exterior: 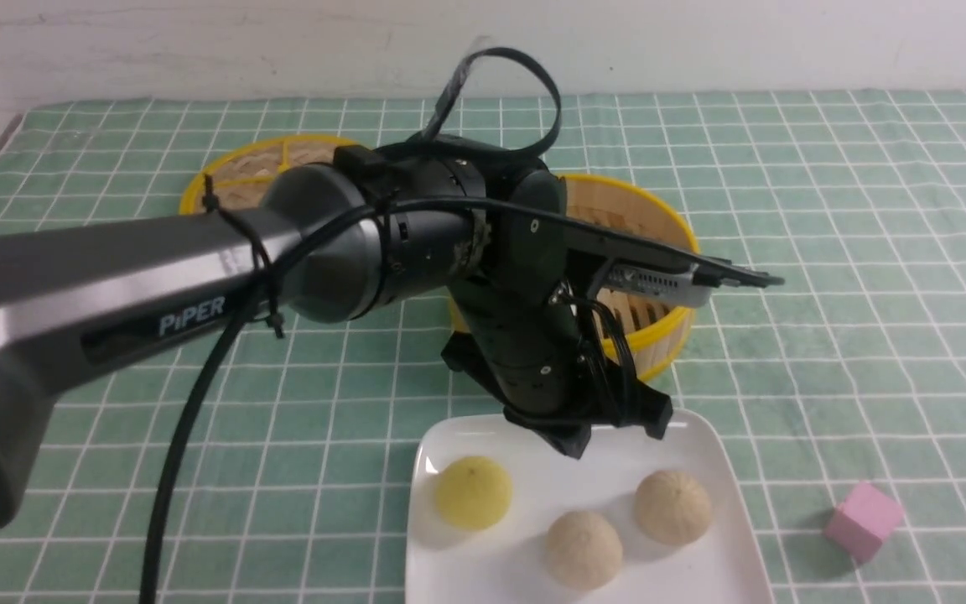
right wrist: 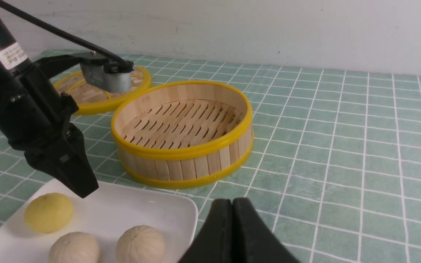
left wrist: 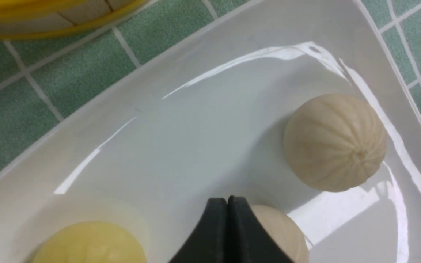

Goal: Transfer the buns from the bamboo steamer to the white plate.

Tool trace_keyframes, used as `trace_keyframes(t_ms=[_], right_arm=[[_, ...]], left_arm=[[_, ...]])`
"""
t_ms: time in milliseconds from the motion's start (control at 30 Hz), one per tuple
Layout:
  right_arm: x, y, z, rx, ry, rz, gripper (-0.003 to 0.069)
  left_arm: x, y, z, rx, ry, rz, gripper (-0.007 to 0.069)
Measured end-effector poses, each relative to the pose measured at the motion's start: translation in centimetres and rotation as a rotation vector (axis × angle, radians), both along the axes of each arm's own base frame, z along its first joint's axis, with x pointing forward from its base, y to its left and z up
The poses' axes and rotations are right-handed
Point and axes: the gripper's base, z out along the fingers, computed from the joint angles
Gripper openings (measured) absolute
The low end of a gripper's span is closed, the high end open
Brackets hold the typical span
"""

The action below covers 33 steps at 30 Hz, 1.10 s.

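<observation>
Both pale pleated buns (exterior: 583, 549) (exterior: 672, 507) lie on the white plate (exterior: 466, 570), next to a smoother yellow ball (exterior: 472, 492). My left gripper (exterior: 571, 445) hangs just above the plate's far edge, shut and holding nothing. Its wrist view shows the shut tips (left wrist: 227, 201) over the plate (left wrist: 196, 146), with one bun (left wrist: 334, 142) ahead and the other bun (left wrist: 280, 230) beside the tips. The bamboo steamer (right wrist: 181, 153) stands behind the plate, its slatted floor bare. My right gripper (right wrist: 232, 202) is shut on nothing, above the cloth beside the plate (right wrist: 130, 208).
The flat woven lid (exterior: 231, 180) lies on the green checked cloth, left of the steamer (exterior: 625, 195) and behind my left arm. A small pink cube (exterior: 863, 518) sits on the cloth to the right of the plate.
</observation>
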Motion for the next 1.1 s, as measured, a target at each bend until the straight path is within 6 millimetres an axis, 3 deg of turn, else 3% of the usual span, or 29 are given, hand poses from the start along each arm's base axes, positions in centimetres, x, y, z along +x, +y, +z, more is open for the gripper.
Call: trace_keyframes(t_ms=[333, 400, 467, 633, 833, 1033, 1100], right_arm=[[0.1, 0.0, -0.6, -0.001, -0.004, -0.003, -0.0006], [0.1, 0.0, -1.4, -0.005, 0.001, -0.007, -0.0006], [0.3, -0.2, -3.8, -0.027, 0.038, -0.044, -0.0005], [0.7, -0.8, -7.1, -0.046, 0.101, -0.179, -0.0001], [1.0, -1.5, -9.8, -0.056, 0.181, -0.328, 0.0], [1.2, -1.5, -9.7, -0.05, 0.153, -0.34, 0.0003], [1.2, -1.5, -9.7, -0.049, 0.149, -0.34, 0.0005]], left_arm=[[0.1, -0.1, 0.1, -0.013, -0.016, 0.002, 0.0001], [0.2, -0.1, 0.1, -0.015, -0.018, 0.002, 0.0001], [0.2, -0.1, 0.1, -0.017, -0.021, 0.003, 0.0001], [0.3, 0.1, 0.2, 0.007, -0.049, -0.011, 0.0006], [0.2, 0.9, 1.9, 0.036, -0.123, -0.037, 0.0013], [-0.3, 1.9, 3.7, 0.059, -0.157, -0.051, 0.0015], [-1.0, 2.7, 5.2, 0.082, -0.164, -0.057, 0.0019]])
